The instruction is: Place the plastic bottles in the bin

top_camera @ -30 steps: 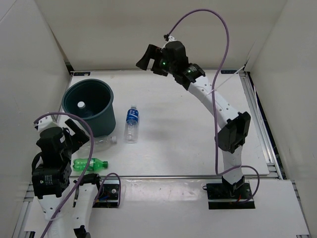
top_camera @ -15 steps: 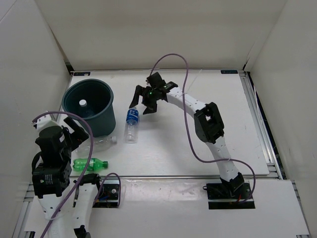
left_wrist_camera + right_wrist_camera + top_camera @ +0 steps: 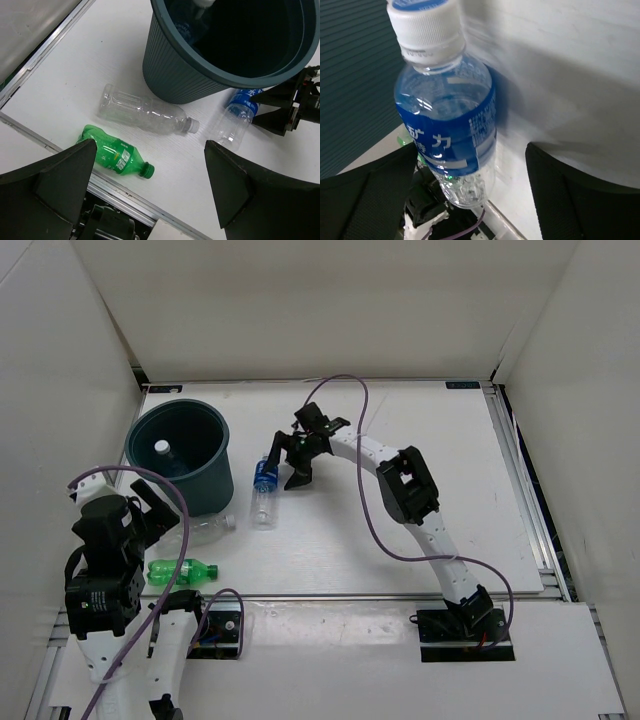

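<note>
The right arm stretches low across the tabletop, its fingers spread wide and empty beside a blue-label bottle. It lies flat just right of the bin, cap toward the far wall.

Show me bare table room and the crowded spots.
Bare: white table right of the right arm. Crowded: left side, around the round teal-grey plastic bin, with clear plastic bottle, green plastic bottle and blue-labelled plastic bottle.

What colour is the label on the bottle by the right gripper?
Blue with white print; the bottle is clear, white-capped. Right wrist view shows it best.
</note>
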`<action>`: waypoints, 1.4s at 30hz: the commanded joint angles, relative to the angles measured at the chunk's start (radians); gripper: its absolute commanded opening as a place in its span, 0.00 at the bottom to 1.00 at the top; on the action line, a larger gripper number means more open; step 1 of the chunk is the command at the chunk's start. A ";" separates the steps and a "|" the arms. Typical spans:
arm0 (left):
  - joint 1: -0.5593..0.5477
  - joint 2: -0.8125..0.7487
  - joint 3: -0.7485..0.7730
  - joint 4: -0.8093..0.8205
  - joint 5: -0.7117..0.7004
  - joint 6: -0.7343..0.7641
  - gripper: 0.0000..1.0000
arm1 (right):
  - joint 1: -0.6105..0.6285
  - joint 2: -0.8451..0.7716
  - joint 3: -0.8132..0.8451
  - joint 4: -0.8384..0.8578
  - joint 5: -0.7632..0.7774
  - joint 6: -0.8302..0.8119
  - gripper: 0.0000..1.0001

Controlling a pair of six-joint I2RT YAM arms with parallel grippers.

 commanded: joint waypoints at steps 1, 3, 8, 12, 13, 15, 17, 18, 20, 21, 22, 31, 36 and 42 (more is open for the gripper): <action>-0.004 0.012 0.003 -0.025 0.001 0.010 1.00 | 0.003 0.044 0.029 0.050 -0.033 0.029 0.89; -0.004 0.012 0.014 -0.034 0.001 0.010 1.00 | 0.003 0.053 0.029 0.062 -0.045 0.029 0.78; -0.004 0.012 0.023 -0.034 0.001 0.010 1.00 | 0.003 0.004 0.003 0.062 -0.056 0.026 0.48; -0.004 -0.011 0.001 -0.003 0.001 -0.022 1.00 | -0.018 -0.109 -0.061 0.062 -0.036 -0.010 0.30; -0.004 -0.022 0.000 -0.003 0.001 -0.032 1.00 | -0.029 -0.130 -0.089 0.062 -0.027 -0.023 0.28; -0.004 -0.033 -0.021 0.023 0.012 -0.032 1.00 | -0.038 -0.195 -0.118 0.062 -0.015 -0.037 0.21; -0.004 -0.042 -0.021 0.032 0.012 -0.032 1.00 | -0.048 -0.235 -0.131 0.062 -0.003 -0.052 0.20; -0.004 -0.042 -0.032 0.032 0.021 -0.032 1.00 | -0.048 -0.274 -0.141 0.062 -0.002 -0.053 0.18; -0.004 -0.042 -0.032 0.043 0.021 -0.032 1.00 | -0.048 -0.336 -0.141 0.050 0.025 -0.075 0.16; -0.004 -0.042 -0.032 0.043 0.021 -0.032 1.00 | -0.048 -0.359 -0.141 0.050 0.049 -0.076 0.14; -0.004 -0.042 -0.032 0.055 0.021 -0.032 1.00 | -0.048 -0.382 -0.126 0.050 0.065 -0.085 0.13; -0.004 -0.060 0.034 0.017 0.021 -0.090 1.00 | -0.035 -0.453 0.279 0.103 0.274 -0.085 0.08; -0.004 -0.023 0.069 -0.054 0.042 -0.099 1.00 | 0.046 -0.393 0.345 0.295 0.337 -0.135 0.09; -0.004 0.030 0.131 -0.130 0.072 -0.099 1.00 | 0.152 -0.273 0.405 0.431 0.418 -0.314 0.10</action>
